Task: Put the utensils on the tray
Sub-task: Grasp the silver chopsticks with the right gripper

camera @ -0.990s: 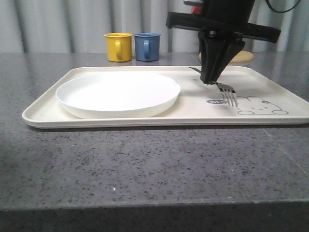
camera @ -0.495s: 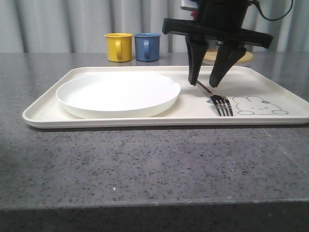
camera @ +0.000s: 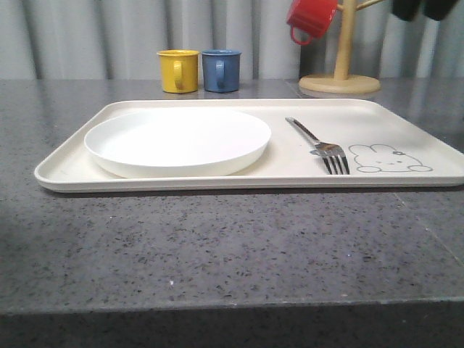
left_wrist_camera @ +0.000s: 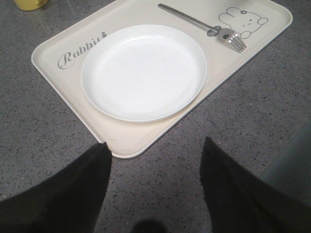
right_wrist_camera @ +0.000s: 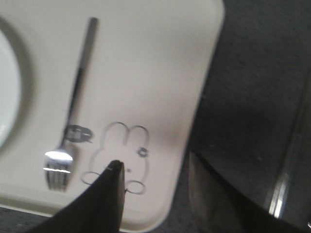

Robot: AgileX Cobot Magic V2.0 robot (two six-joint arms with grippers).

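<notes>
The cream tray (camera: 217,181) sits across the middle of the front view on the speckled grey table (camera: 217,254), and it carries 2 things. At its left half lies the round white plate (camera: 177,141), flat and bare. At its right half lies the fork (camera: 322,143), flat on the tray floor, handle toward the upper middle of the frame, tines toward the near rim, just left of the grey rabbit drawing (camera: 388,159). Fork and plate are apart, a strip of tray between them.

From the left wrist view, the left tool (left_wrist_camera: 155,194) hovers over the table just off the tray's near corner, its 2 dark fingers spread wide with nothing between them. The "Rabbit" script (left_wrist_camera: 80,51) reads along the tray beside the plate.

From the right wrist view, the right tool (right_wrist_camera: 155,194) hangs above the tray's corner by the rabbit, fingers parted wide, empty; the fork lies to the left of the drawing, clear of both fingers.

Behind the tray in the front view, upper left, stand a yellow mug (camera: 177,70) and a blue mug (camera: 221,69) side by side. At the upper right, a red mug (camera: 312,18) hangs on a wooden mug tree (camera: 341,72).
</notes>
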